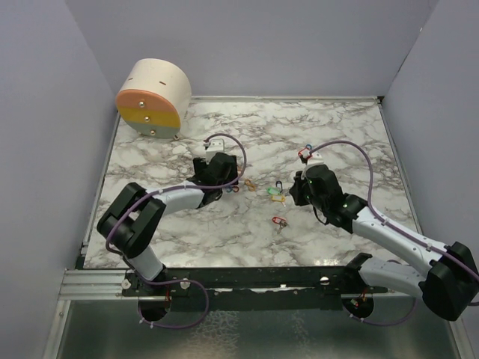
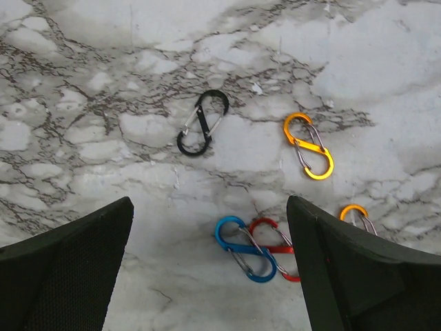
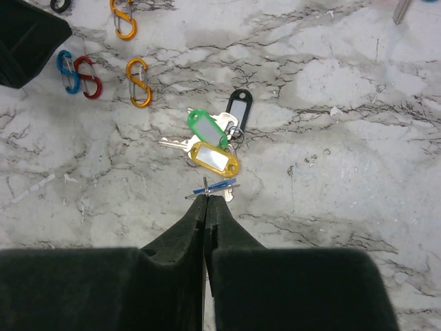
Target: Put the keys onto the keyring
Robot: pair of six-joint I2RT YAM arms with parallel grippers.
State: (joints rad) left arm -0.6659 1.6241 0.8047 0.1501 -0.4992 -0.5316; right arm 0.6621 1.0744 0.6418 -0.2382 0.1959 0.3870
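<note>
While the left gripper (image 2: 208,221) hangs wide apart above clips (image 2: 242,248), the right gripper (image 3: 207,200) is pressed together.
Keys (image 3: 213,156) with green, yellow and black tags lie bunched on the bench (image 3: 358,103) just beyond its tips.

This is a robot test cell in a lab. A marble-patterned table (image 1: 224,239) is boxed in by plain lavender walls (image 1: 262,45) on three sides. A left arm (image 1: 172,200) and a right arm (image 1: 397,235), trailing purple cables (image 1: 352,149), are bolted to a slotted aluminium rail (image 1: 97,283) at the table's near edge.
</note>
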